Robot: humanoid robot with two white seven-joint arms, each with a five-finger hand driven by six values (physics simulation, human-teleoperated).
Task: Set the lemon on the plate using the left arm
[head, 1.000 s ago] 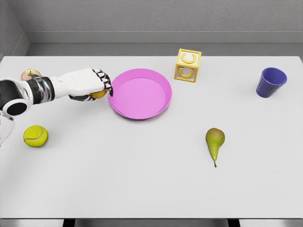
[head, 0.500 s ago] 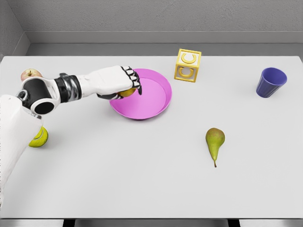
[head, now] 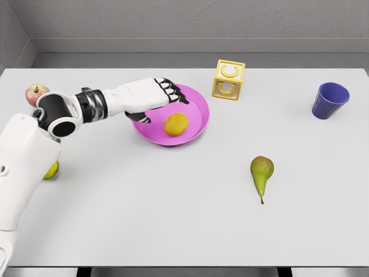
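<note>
Head view: we see our left arm reaching in from the left side over a white table (head: 173,219).
Left hand (head: 151,97): it hangs over the far-left part of the pink plate (head: 196,104), palm down.
Fingers (head: 173,92): we have them spread and relaxed, holding nothing; the dark tips point toward the plate's middle.
Lemon (head: 176,124): it lies inside the plate, just below and slightly right of our fingertips, apart from them.
Plate: it sits under and to the right of our fingers, with its right rim well past the tips.
Letter block (head: 229,80): yellow, upright, to the right of our fingertips and a little farther back, just beyond the plate's far-right rim.
Apple (head: 36,93): far behind the fingers along the arm, beside our elbow joint at the table's left.
Tennis ball (head: 51,170): mostly hidden behind our upper arm, well back and below the fingers.
Pear (head: 262,171): well to the right and nearer us than the fingers, stem toward us.
Blue cup (head: 330,100): upright at the far right, well apart from the fingers.
</note>
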